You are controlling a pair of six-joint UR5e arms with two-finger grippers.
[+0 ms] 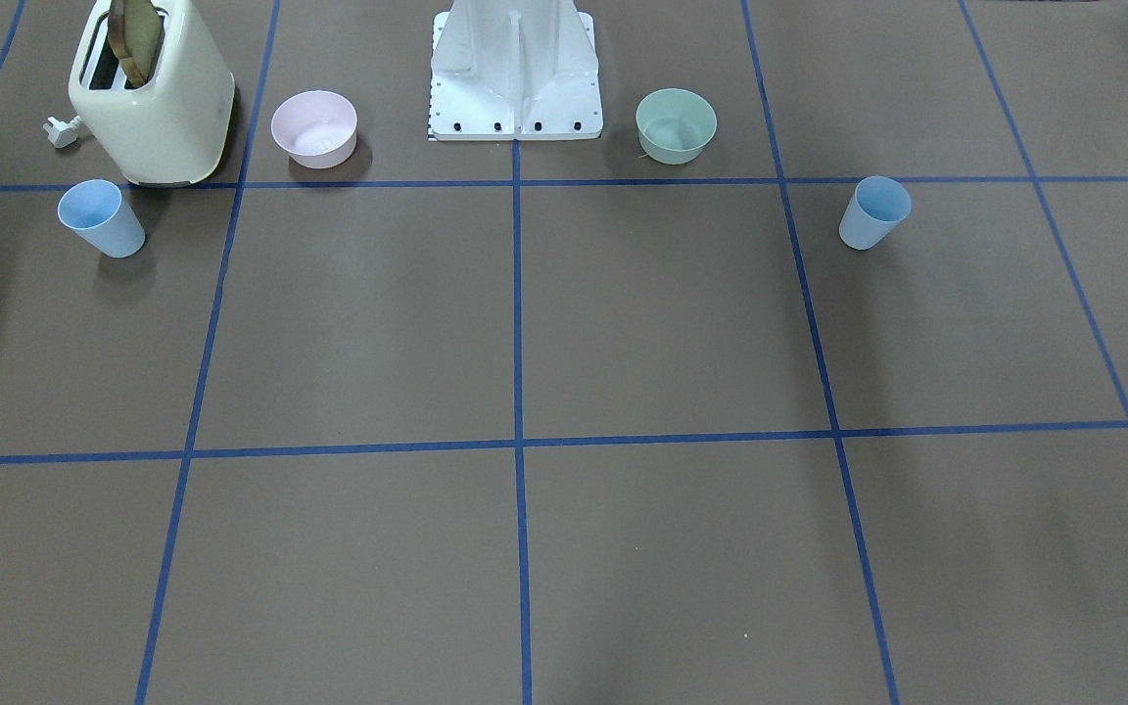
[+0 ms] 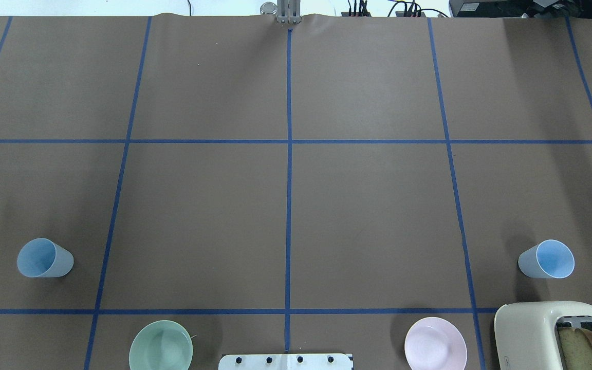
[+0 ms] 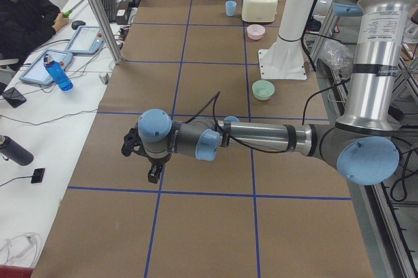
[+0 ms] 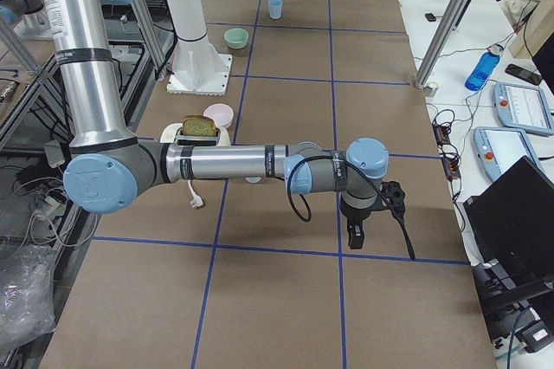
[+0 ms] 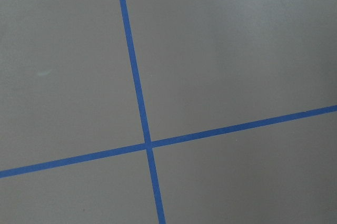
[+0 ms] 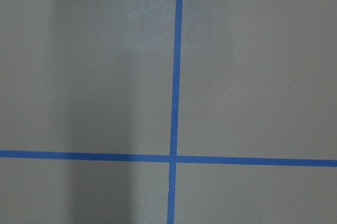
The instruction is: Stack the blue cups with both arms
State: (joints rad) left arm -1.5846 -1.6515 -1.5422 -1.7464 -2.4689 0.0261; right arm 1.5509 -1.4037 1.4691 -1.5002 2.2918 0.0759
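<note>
Plainly, both blue cups are sitting upright and mouth-up, well apart. The left-side blue cup (image 2: 44,258) is standing far out to the robot's left of the white pedestal (image 1: 515,73) and slightly forward of it, and the right-side blue cup (image 2: 547,259) is mirroring it far out to the pedestal's right. They are looking like thin, light, slick plastic tumblers, so a hard pinch would probably be flexing the wall or tipping them. Gripping gently across the upper body, then lowering one straight into the other, is seeming safest. The left gripper (image 3: 152,177) and right gripper (image 4: 353,235) are hanging above the table well forward of the pedestal. They are showing only in the side views, so I cannot tell whether their jaws are spread or pressed together. The brown table cover (image 1: 681,323), gridded with blue tape lines (image 1: 517,294), is lying flat and matte. A green bowl (image 1: 676,125) and pink bowl (image 1: 314,128) are flanking the pedestal, with a cream toaster (image 1: 153,93) farther right. An operator (image 3: 26,17) is sitting at a desk across from the pedestal.
</note>
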